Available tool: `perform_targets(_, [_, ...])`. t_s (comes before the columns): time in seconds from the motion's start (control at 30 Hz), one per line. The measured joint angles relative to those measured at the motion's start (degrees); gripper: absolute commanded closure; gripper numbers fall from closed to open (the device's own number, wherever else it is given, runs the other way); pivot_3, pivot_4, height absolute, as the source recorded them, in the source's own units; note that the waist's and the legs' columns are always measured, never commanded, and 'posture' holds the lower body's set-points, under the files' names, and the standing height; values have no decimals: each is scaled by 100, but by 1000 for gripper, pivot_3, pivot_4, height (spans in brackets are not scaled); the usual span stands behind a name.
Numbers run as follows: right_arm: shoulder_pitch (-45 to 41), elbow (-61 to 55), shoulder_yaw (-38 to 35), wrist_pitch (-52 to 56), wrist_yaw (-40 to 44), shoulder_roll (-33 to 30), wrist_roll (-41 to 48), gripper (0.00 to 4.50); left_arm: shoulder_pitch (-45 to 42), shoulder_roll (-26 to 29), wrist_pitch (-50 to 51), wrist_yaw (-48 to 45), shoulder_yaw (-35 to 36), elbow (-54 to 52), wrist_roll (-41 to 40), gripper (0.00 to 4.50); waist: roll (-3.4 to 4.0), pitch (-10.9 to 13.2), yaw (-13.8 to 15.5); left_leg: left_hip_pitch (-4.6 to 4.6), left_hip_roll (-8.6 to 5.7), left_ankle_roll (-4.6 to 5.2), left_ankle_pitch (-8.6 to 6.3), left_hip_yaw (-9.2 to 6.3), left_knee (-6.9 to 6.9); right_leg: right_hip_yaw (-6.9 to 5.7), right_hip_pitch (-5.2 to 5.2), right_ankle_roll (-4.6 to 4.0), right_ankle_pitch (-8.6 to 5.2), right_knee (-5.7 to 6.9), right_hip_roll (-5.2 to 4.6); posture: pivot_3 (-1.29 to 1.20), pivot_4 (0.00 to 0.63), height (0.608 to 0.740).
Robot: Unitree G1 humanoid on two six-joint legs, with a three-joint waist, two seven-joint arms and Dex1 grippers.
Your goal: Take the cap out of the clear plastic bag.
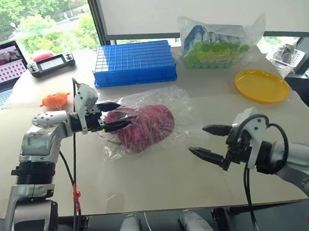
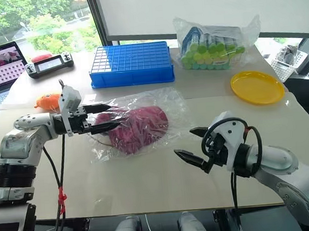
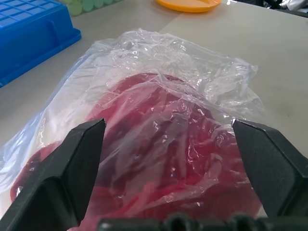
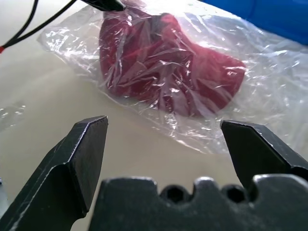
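At the worktop's left side, the left tool (image 1: 113, 116) stands wide apart at the end of the bag, nothing clamped.

Its two fingers straddle the crinkled film of the clear plastic bag (image 1: 144, 122), and the cap (image 1: 144, 127) lies bunched inside, near the middle of the worktop, just before the blue tray (image 1: 133, 63). The right tool (image 1: 211, 141), likewise spread and empty, hangs near the front edge, apart from the bag. My worry: if the left tool shuts here it may pinch film and cap together, so a pull drags the whole bundle instead of freeing the cap. Thin plastic could also tear or slip. With nothing pinning the bag, it may simply slide toward the left edge.
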Motion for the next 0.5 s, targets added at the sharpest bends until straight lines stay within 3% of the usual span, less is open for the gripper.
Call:
perform_targets(0.13, [215, -6, -73, 0, -11, -34, -90, 30, -77, -19, -112, -131, -277, 134, 269, 0, 0, 0, 38, -5, -1, 0, 0, -4, 3, -5, 0, -2, 1, 0, 0, 0, 150, 713])
perform_targets(0.5, [743, -311, -585, 31, -261, -6, -3, 30, -948, -678, -39, -170, -1294, 1760, 1425, 0, -2, -2, 101, -8, -5, 1, 0, -13, 10, -10, 4, -2, 1, 1, 0, 0, 150, 713])
